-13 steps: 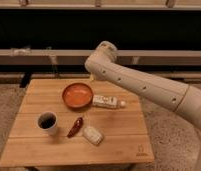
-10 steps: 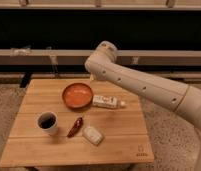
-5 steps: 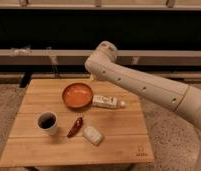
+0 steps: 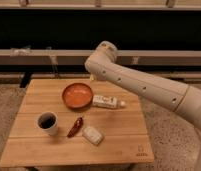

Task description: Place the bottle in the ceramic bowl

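The bottle (image 4: 106,102) is small and white and lies on its side on the wooden table (image 4: 119,140), cap pointing right, just right of the ceramic bowl (image 4: 77,95). The bowl is round, orange-red and empty. The bottle's left end is close to the bowl's rim. My white arm (image 4: 139,85) reaches in from the lower right, and its rounded joint (image 4: 103,56) hangs above the table's far edge, behind the bowl and bottle. My gripper is mostly hidden behind the arm; only a small pale tip shows just below the joint.
A white mug (image 4: 47,122) with dark contents stands at the front left. A red pepper-like item (image 4: 75,127) and a pale rounded packet (image 4: 93,135) lie in front of the bowl. A dark wall with rails runs behind the table.
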Controlling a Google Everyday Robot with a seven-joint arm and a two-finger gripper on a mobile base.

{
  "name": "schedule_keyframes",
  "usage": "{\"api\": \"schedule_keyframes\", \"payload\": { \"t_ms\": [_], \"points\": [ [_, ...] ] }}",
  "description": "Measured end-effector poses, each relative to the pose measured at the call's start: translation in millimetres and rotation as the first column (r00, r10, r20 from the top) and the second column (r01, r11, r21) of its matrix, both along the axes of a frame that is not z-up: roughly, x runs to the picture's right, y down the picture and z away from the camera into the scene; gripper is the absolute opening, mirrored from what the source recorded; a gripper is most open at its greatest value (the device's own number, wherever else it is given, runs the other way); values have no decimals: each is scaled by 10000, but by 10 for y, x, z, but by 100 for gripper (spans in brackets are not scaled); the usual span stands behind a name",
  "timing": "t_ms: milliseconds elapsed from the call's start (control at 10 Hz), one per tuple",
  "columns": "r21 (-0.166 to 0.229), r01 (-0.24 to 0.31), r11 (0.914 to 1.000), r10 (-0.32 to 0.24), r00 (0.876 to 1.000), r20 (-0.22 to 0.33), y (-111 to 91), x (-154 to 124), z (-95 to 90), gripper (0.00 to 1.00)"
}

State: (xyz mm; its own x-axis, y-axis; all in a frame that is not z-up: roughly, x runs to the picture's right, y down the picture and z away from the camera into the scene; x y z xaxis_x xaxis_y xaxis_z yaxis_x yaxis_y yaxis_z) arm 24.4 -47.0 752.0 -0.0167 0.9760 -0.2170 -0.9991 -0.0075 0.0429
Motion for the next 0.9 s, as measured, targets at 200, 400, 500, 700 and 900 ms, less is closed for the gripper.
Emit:
{"api": "schedule_keyframes", "payload": {
  "t_ms": [200,400,500,700,900],
  "points": [
    [0,-1,10000,1,10000,-1,0,0,0,80],
    [0,0,10000,0,10000,0,0,0,0,80],
    [1,-1,10000,1,10000,-1,-1,1,0,80],
    [4,-8,10000,8,10000,-3,-6,0,1,80],
    [-143,37,9999,-39,9999,-165,-11,19,80,80]
  ]
}}
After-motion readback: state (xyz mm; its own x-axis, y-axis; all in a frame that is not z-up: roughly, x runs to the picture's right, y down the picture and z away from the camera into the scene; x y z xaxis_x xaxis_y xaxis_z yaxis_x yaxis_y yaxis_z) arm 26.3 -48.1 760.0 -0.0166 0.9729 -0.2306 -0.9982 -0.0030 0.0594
